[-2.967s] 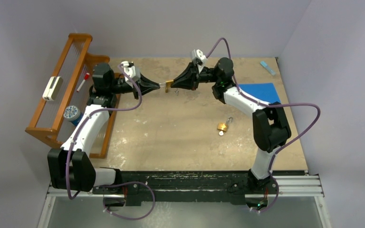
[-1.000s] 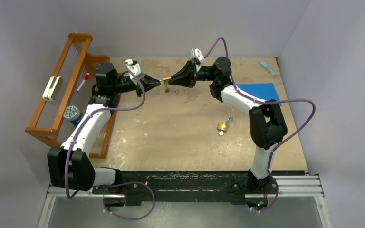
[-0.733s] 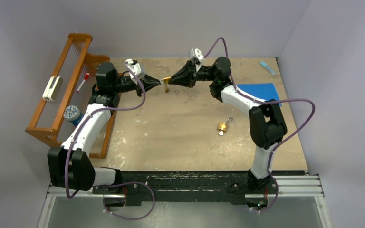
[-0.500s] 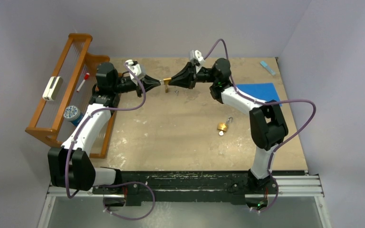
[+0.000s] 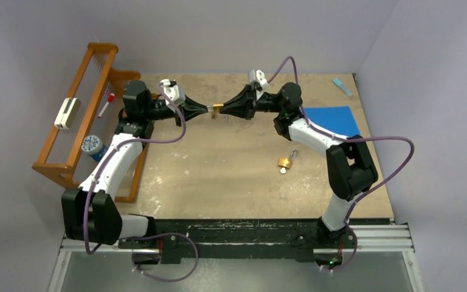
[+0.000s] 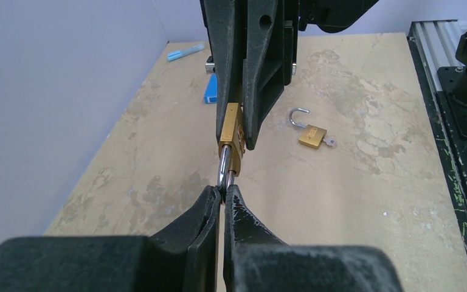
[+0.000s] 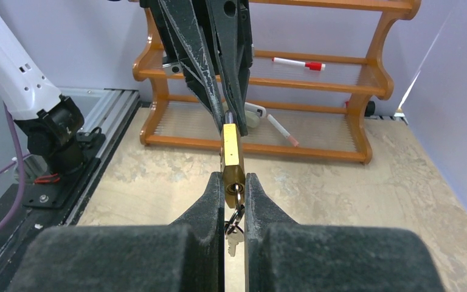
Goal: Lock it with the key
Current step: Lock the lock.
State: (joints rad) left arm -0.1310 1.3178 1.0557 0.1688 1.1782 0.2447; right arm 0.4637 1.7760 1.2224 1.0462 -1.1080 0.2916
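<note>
Right wrist view has the right gripper (image 7: pixel 234 179) closed in on the keyhole end of the brass padlock (image 7: pixel 231 152). Its jaws appear to pinch the head of the key (image 7: pixel 235 196) seated there; whether the pads also bear on the brass I cannot tell. A ring with a spare key (image 7: pixel 234 238) dangles beneath. From the opposite side the left gripper (image 6: pixel 222 190) has its jaws squeezed tight on the steel shackle (image 6: pixel 224 170), so the padlock hangs in the air between the two arms, above the far middle of the table (image 5: pixel 219 176).

The step in hand looks like turning the key to lock. To do it well, the right wrist should roll about the key's own axis with no sideways drift, since any bend would lever the thin key or twist the shackle out of the left pinch. The left arm should act only as a firm counter-hold, in line with the right. The shackle looks seated in the body, though that is too small to judge, so a gentle push together first would help. A second padlock (image 5: pixel 286 162), its shackle open, lies well apart on the table and needs no attention
</note>
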